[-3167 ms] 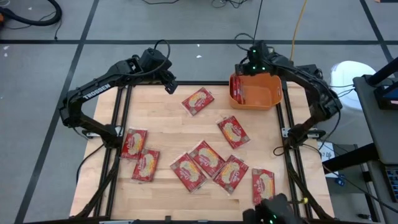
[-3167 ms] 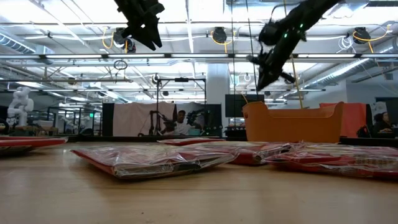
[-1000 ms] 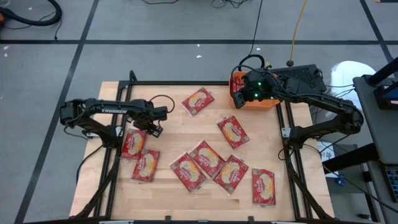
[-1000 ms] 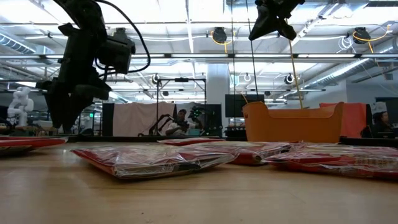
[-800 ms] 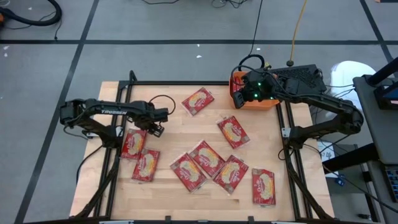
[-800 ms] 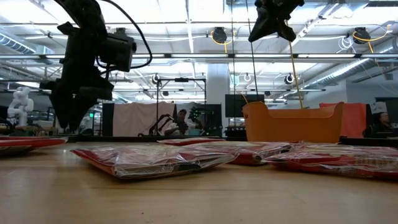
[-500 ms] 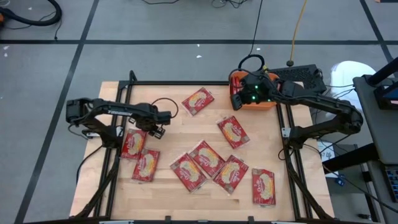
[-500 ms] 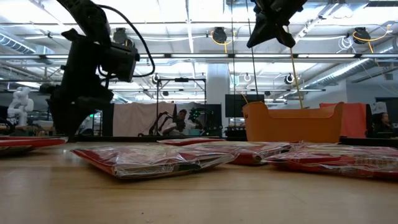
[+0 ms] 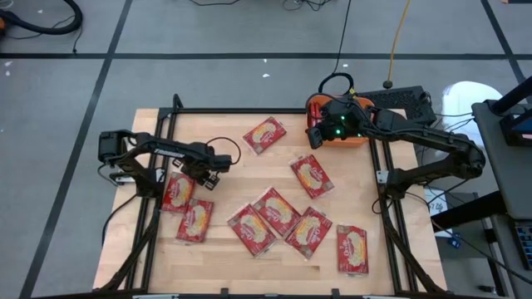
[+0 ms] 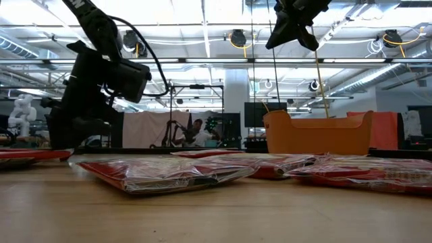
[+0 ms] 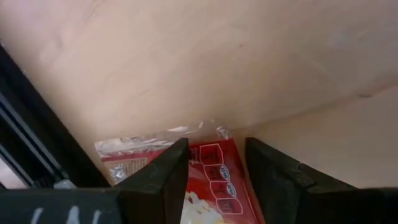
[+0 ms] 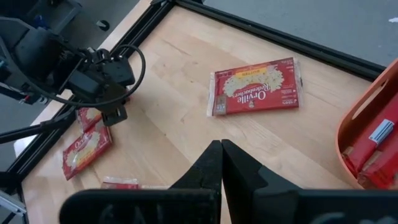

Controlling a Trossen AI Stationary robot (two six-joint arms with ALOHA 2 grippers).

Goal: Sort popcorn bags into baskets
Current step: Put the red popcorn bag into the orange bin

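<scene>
Where left gripper (image 11: 214,180) straddles, popcorn bag (image 11: 214,186) half-hidden

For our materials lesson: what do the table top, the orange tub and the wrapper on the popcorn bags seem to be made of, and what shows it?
Table top: pale wood, matte; plank seams and grain show.
Orange tub: probably moulded plastic, smooth even colour, rounded rim.
Popcorn bags: clear glossy plastic film over a printed red packet; crinkled, shiny film edge in the left wrist view.
</scene>
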